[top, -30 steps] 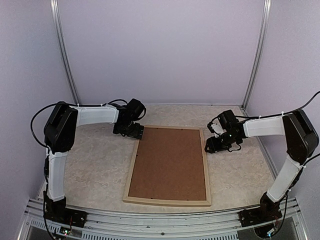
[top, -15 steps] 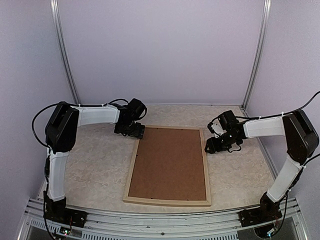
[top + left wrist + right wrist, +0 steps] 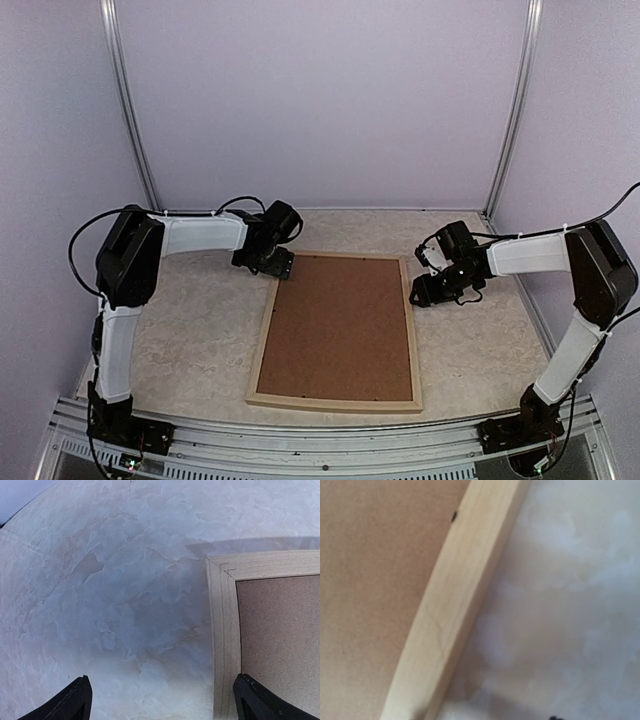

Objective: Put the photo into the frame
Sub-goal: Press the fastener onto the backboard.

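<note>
The pale wood frame (image 3: 335, 403) lies flat on the table with a brown backing board (image 3: 338, 325) filling it. The photo is hidden. My left gripper (image 3: 277, 265) hovers low at the frame's far left corner. In the left wrist view its jaws (image 3: 162, 705) are wide open and empty; one finger (image 3: 75, 701) is over the table, the other (image 3: 256, 700) over the frame rail (image 3: 224, 630) and board (image 3: 280, 630). My right gripper (image 3: 425, 292) sits just outside the frame's right rail (image 3: 450, 610); its fingers barely show, so their state is unclear.
The table top (image 3: 190, 320) is mottled beige stone pattern, with lilac walls behind and at both sides. A metal rail (image 3: 330, 440) runs along the near edge by the arm bases.
My left gripper has shifted a little to the right, closer over the frame's far left corner. The right arm and the frame have not moved.
</note>
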Robot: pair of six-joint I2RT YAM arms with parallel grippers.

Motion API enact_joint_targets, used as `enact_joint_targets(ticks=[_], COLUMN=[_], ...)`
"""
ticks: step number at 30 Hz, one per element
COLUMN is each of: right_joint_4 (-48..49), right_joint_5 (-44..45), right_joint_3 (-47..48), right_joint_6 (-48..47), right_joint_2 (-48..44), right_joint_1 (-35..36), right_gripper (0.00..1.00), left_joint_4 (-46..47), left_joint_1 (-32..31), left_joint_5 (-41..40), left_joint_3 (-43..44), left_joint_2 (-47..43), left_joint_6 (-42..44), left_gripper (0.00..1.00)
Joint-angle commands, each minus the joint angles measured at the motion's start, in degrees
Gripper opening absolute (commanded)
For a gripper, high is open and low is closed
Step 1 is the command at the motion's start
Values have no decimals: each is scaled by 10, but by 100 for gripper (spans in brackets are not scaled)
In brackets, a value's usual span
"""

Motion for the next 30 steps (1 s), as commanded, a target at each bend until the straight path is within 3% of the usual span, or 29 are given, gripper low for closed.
enact_joint_targets(ticks=[1, 11, 19, 22, 30], right_joint_4=[4, 4, -1, -12, -79], right_joint_5=[1, -3, 11, 34, 102], right_joint_3=[-8, -4, 5, 24, 111], right_joint_6=[4, 7, 21, 37, 60], right_joint_2=[-10, -4, -5, -11, 0], right_joint_1=[4, 4, 3, 2, 0], right_gripper=[58, 58, 58, 58, 56], left_joint_4=[-16, -48, 12, 29, 109], left_joint_1=[-48, -103, -103, -85, -3], left_joint_5=[29, -53, -108, -81, 140], left_joint_3=[5, 34, -7, -36, -178], left_joint_2=[55, 89, -1, -38, -156], left_joint_6=[2, -9, 5, -1, -29], left_gripper=[99, 99, 99, 99, 98])
